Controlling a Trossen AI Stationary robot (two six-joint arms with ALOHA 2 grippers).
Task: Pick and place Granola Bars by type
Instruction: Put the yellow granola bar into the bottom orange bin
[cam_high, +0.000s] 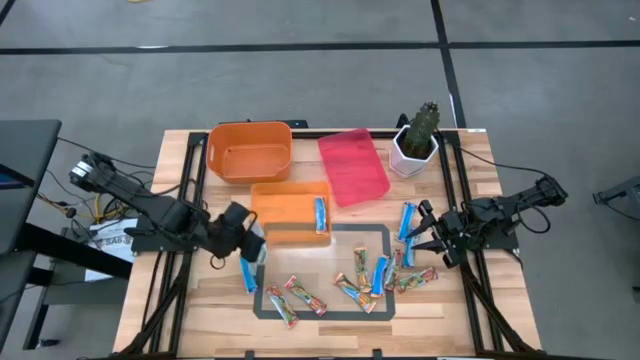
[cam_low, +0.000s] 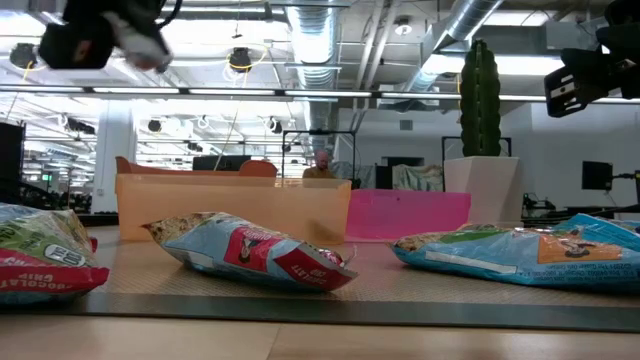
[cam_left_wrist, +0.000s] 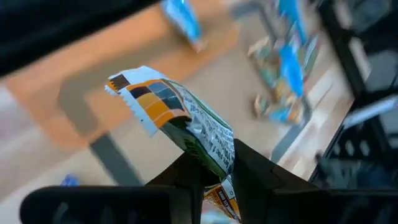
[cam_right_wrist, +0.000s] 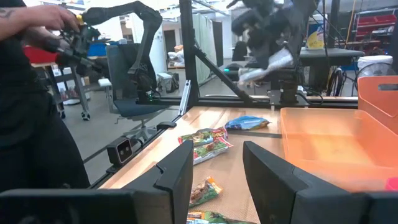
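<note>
Several wrapped granola bars, bright blue ones and multicoloured ones, lie on the wooden table inside and around the dark taped rectangle (cam_high: 372, 232). One blue bar (cam_high: 320, 214) lies in the shallow orange tray (cam_high: 285, 205). My left gripper (cam_high: 250, 240) hangs above the table at the tray's near-left corner, shut on a multicoloured bar (cam_left_wrist: 177, 115). My right gripper (cam_high: 428, 236) is open and empty at the table's right side, beside a blue bar (cam_high: 408, 220); its fingers stand apart in the right wrist view (cam_right_wrist: 217, 171). My left gripper pinches the multicoloured bar between its two fingers (cam_left_wrist: 264, 174) at one end of the wrapper (cam_left_wrist: 214, 155). The rest of the bar sticks out beyond the fingertips, its crimped free end (cam_left_wrist: 134, 93) in the air. The bar is lifted clear of the table.
A deep orange bin (cam_high: 250, 150) and a pink tray (cam_high: 352, 166) sit toward the far edge. A cactus in a white pot (cam_high: 415, 145) stands at the far right. A lone blue bar (cam_high: 248, 272) lies below the left gripper. A person (cam_right_wrist: 37, 93) stands beyond the table.
</note>
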